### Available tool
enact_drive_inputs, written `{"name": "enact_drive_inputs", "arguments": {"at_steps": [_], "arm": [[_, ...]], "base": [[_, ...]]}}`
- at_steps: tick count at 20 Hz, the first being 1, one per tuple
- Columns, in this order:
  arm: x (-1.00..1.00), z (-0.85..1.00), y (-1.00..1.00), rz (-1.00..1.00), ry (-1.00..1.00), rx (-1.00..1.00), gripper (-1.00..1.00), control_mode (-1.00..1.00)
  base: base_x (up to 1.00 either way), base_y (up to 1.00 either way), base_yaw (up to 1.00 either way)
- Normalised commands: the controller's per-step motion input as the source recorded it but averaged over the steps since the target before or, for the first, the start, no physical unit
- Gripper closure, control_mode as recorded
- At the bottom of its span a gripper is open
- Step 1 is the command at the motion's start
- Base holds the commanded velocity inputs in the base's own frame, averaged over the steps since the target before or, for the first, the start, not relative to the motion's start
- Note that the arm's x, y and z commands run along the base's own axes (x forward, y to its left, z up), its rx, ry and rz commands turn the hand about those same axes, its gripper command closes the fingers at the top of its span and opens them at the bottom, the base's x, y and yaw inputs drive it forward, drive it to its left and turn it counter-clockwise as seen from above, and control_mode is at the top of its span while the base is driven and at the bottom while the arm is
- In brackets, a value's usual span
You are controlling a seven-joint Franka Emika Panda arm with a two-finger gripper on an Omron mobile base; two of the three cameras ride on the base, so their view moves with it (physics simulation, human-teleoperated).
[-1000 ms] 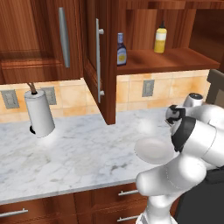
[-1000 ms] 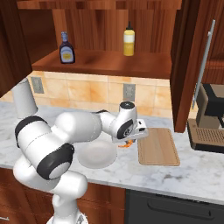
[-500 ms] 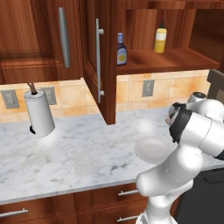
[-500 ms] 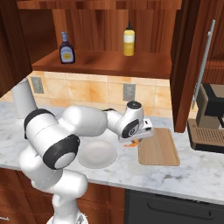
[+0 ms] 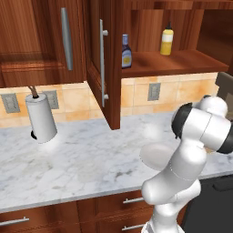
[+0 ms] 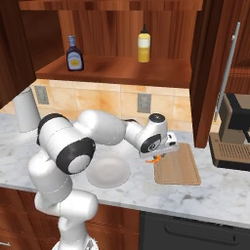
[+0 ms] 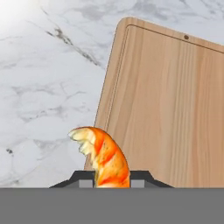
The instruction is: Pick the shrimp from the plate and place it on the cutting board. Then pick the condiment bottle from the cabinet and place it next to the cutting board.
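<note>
My gripper (image 6: 157,155) is shut on the orange shrimp (image 7: 103,157), which hangs above the left edge of the wooden cutting board (image 7: 166,105). From the right base view the shrimp (image 6: 155,159) shows just under the hand, at the board's (image 6: 177,165) left edge. The white plate (image 6: 108,172) lies bare on the counter left of the board; it also shows behind the arm as plate (image 5: 154,155). The dark condiment bottle (image 6: 74,53) stands on the shelf of the open cabinet (image 6: 122,71), also seen as bottle (image 5: 126,52).
A yellow squeeze bottle (image 6: 143,45) stands on the same shelf. A paper towel roll (image 5: 41,119) stands at the counter's left, a coffee machine (image 6: 234,136) at the right. The open cabinet door (image 5: 105,63) juts out over the counter.
The arm has carried the shrimp rightward, from beside the plate to over the cutting board's left edge. The grip has stayed shut.
</note>
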Motion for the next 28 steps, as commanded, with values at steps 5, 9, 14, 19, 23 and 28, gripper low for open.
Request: {"name": "enact_drive_inputs", "arguments": {"at_steps": [5, 9, 14, 19, 23, 28], "arm": [[0.12, -0.21, -0.2, 0.0, -0.03, 0.0, 1.0, -1.0], [0.12, -0.24, -0.18, 0.0, -0.04, 0.02, 1.0, -1.0], [0.2, -0.23, -0.21, 0.0, -0.02, 0.02, 1.0, -1.0], [0.34, -0.28, -0.29, 0.0, -0.01, 0.04, 1.0, -1.0], [0.37, -0.34, -0.28, 0.0, 0.0, 0.03, 1.0, -1.0], [0.41, -0.42, -0.29, 0.0, 0.0, 0.03, 1.0, -1.0]], "base": [[0.0, 0.0, 0.0], [0.0, 0.0, 0.0], [0.0, 0.0, 0.0], [0.0, 0.0, 0.0], [0.0, 0.0, 0.0], [0.0, 0.0, 0.0]]}}
